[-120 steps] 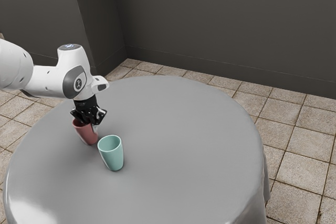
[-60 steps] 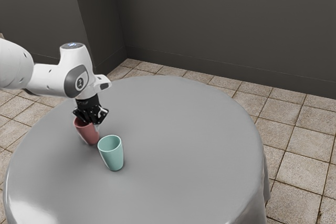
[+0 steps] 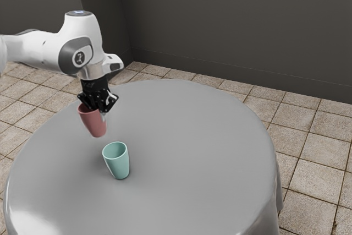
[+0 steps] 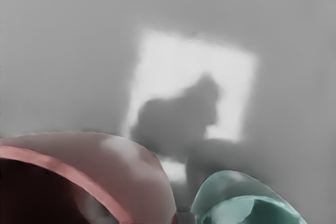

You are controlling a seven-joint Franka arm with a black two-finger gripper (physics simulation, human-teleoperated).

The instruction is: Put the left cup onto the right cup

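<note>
exterior view, arm entering from the exterior view's left. the gripper (image 3: 97, 108) is closed on the pink cup (image 3: 93, 124), its fingers clamping the cup at the rim. the cup hangs below the hand with its mouth up, tilted so that its base leans toward the exterior view's right. it appears clear of the round grey table (image 3: 209, 152). the teal cup (image 3: 116, 160) stands upright and mouth up on the table. it is lower in the view and a little toward the exterior view's right of the pink cup, near it but apart from it.

wrist view. the rim and wall of the pink cup (image 4: 79, 177) lie blurred just under the hand, and the teal cup (image 4: 244, 203) sits close beside it. beyond both, on the table (image 4: 52, 51), a bright patch (image 4: 173, 66) carries the dark shadow (image 4: 178, 114) of the hand and its load.

progress, as judged from these views: grasp and lift are done, and the placing is not. the pink cup is not yet above the teal cup's mouth. what remains is to carry it across, bring its base over the open mouth, correct the tilt, lower it into or onto the teal cup, and let go.
</note>
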